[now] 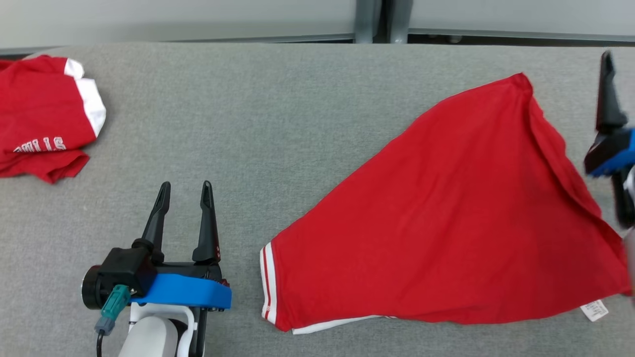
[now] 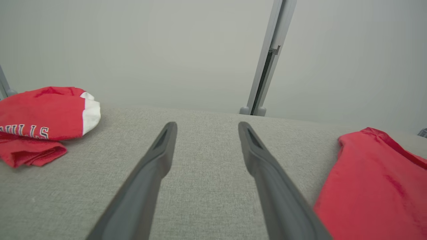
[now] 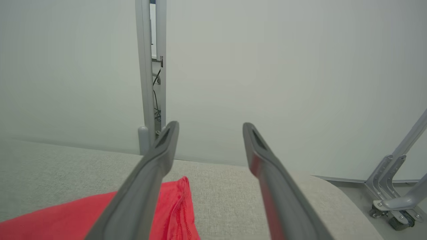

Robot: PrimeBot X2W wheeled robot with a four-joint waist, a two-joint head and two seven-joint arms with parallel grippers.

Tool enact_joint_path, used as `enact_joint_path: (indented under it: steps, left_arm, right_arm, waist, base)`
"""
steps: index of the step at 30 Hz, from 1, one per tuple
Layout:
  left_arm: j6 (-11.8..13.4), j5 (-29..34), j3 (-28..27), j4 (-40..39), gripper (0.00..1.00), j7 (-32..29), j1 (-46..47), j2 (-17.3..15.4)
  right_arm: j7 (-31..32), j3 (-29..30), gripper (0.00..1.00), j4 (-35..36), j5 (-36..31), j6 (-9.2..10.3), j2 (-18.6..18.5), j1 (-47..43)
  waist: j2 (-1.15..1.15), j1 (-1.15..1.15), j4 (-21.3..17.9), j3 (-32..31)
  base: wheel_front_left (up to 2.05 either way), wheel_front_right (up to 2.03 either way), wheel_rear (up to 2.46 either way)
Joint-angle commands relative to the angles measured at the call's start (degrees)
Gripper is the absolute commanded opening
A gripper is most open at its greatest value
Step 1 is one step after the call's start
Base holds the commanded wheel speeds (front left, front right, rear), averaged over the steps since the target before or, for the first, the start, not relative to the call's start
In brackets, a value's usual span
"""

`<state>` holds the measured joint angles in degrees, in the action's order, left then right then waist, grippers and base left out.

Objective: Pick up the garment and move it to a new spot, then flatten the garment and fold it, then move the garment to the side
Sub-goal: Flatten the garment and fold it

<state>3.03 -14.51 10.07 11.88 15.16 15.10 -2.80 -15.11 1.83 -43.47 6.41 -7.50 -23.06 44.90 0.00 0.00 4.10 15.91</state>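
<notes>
Near left, the left hand (image 1: 186, 184) is held wide and empty; the shirt (image 1: 446, 208) lies flat on the right half of the bench (image 1: 297, 124), with the right hand (image 3: 210, 126), also wide and empty, at its right edge. It is judged light and limp, best pinched at its corners; its near tag (image 1: 594, 310) cannot be read. Far left, "ULLS" is made out on a second shirt (image 1: 39, 114).

We read this as a robotics test bay, not a home. A worktop (image 1: 248, 124) covered in grey fabric is closed in by plain pale partition panels (image 2: 133, 50) that meet at a grey metal post (image 2: 267, 60). Braced feet on castors (image 3: 397, 213) stand on the floor beside it, and cables (image 3: 156, 100) hang in the gap at the post.
</notes>
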Motion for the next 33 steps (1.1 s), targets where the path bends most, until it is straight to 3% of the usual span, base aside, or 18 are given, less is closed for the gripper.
enact_joint_path:
  steps: [1, 12, 17, 24, 33]
  left_arm:
    - [-0.2, 0.5, -0.5, 0.2, 1.00, 0.0, -0.9, -0.2]
    - [-1.5, 2.1, -2.8, 0.9, 1.00, 0.0, -3.5, -0.2]
    - [-1.8, 2.6, -3.3, 1.2, 1.00, 0.0, -4.6, -0.2]
    - [-2.8, 3.4, -4.7, 1.6, 1.00, 0.0, -6.2, -0.2]
    - [-4.0, 4.2, -4.3, 2.9, 1.00, 0.0, -7.6, -0.2]
  right_arm:
    - [0.0, 1.2, 1.00, 4.7, -0.2, 0.02, 2.0, -4.3]
    - [-0.1, 2.0, 1.00, 27.6, -0.1, 0.02, 10.7, -25.8]
    - [0.0, 1.8, 1.00, 32.6, 0.0, 0.02, 13.2, -32.2]
    - [0.0, 3.1, 1.00, 36.2, -0.1, 0.02, 16.9, -40.7]
    - [-0.1, 3.1, 1.00, 35.6, -0.8, 0.02, 17.5, -42.4]
  waist:
    - [0.00, 0.00, -1.3, -1.3]
    - [0.00, 0.00, -3.9, -5.0]
    - [0.00, 0.00, -4.2, -6.4]
    - [0.00, 0.00, -4.3, -8.5]
    - [0.00, 0.00, -4.5, -10.2]
  base:
    - [0.00, 0.00, 0.00]
    - [0.00, 0.00, 0.00]
    - [0.00, 0.00, 0.00]
    - [0.00, 0.00, 0.00]
    - [0.00, 0.00, 0.00]
